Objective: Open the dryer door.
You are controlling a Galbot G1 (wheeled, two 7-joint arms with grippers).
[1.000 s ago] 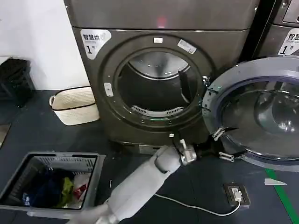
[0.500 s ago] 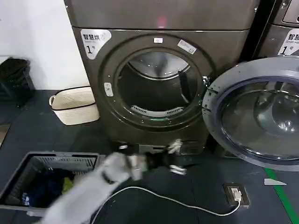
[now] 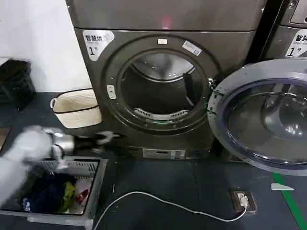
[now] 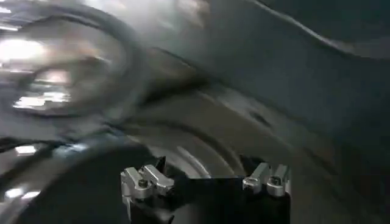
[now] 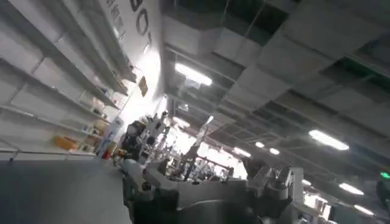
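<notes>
Hanging low at the left of the dryer's (image 3: 163, 81) front, my left gripper (image 3: 106, 138) sits just above the far right corner of the grey laundry basket (image 3: 96, 189), its tip close to the machine's lower panel and touching nothing. From the left wrist camera its two fingers (image 4: 146, 181) stand spread with a wide gap between them, and there is nothing in that gap; the dark curve of the machine lies beyond them. My left arm (image 3: 24, 153) reaches in from the left edge over the basket.

My right gripper (image 5: 207, 195) points up toward a ceiling with strip lights; I cannot tell how its fingers are set.

The dryer door (image 3: 261, 115) is swung fully open to the right of the drum opening, hinged at that side, its pale grey inner face and dark glass centre turned toward me. The drum behind the opening looks bare.

The grey laundry basket on the dark floor holds crumpled clothes (image 3: 53, 196), dark blue with bits of green, red and white. A cream woven basket (image 3: 76, 108) stands against the dryer's left side; I cannot see into it. A white cable (image 3: 172, 203) trails across the floor to a small floor socket (image 3: 242, 200).
</notes>
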